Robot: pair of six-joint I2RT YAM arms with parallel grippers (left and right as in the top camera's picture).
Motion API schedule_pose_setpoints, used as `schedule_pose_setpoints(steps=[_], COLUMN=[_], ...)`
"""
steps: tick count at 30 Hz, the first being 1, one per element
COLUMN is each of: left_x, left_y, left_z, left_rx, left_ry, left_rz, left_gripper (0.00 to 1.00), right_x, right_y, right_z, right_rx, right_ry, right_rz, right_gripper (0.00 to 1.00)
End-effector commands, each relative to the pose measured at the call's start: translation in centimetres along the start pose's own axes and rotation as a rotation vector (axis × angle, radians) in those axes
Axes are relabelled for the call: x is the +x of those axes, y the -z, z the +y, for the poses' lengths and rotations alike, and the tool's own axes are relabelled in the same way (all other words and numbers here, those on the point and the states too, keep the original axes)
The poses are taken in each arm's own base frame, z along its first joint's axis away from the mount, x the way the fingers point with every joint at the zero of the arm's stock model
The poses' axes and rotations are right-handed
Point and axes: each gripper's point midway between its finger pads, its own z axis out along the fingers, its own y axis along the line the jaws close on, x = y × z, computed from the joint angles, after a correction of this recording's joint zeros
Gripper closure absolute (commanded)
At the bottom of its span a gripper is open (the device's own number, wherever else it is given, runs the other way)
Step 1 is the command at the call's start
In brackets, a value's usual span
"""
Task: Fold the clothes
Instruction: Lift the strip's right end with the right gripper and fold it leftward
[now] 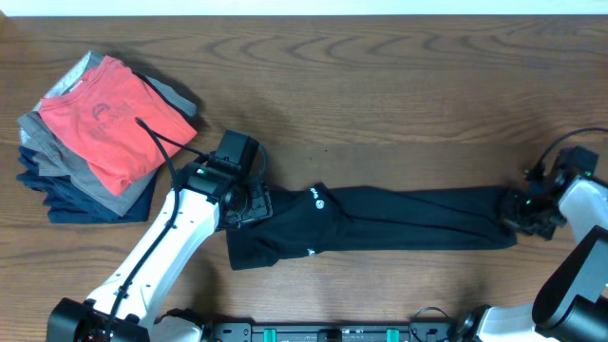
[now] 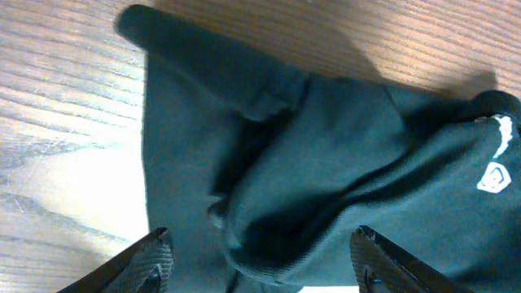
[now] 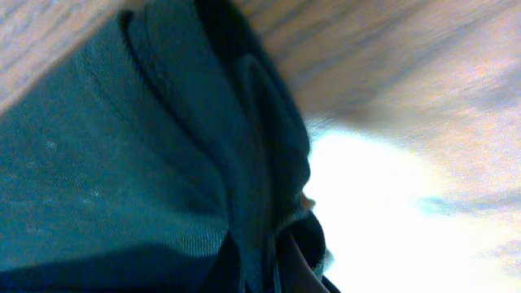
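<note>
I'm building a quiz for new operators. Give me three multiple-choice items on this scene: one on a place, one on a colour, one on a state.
1. Seen from overhead, where does the folded stack lie?
A) far left B) centre C) far right
2. What colour is the stack's top shirt?
A) white B) red C) green
3. How is the left end effector?
A) shut on a white towel B) open over the black garment C) out of view
Answers: 1 A, the pile sits at the far left; 2 B, red fabric tops it; 3 B, its fingers are spread with black cloth between.
</note>
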Motion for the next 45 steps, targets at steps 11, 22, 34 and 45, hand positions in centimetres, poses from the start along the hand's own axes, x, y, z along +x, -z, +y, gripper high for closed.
schedule_pose_setpoints(steps=[11,22,34,45], left_x=[-0.7,-0.6,-0.6,-0.6], left_y=[0.7,0.6,0.6,0.6], left_z=[-0.3,-0.3,-0.3,-0.3], left_rx=[0.011,0.011,0.011,0.010], left_ry=[0.002,0.002,0.002,0.002], left_rz=[-0.021,-0.021,-0.021,-0.020], left_gripper=[0.29,0.28,0.28,0.28], right_x=[-5.6,-1.0,4.9,7.6], right_y=[9.7,8.9,5.6,2.2], right_z=[0.9,9.6,14.6,19.1], right_rx=[0.084,0.106,0.130,-0.045], right_ry=[0.003,0.333,0.591,0.670], right_rz=[-0.090,0.020,0.101,0.079], right_gripper=[0.99,0.99,0.94,0.86])
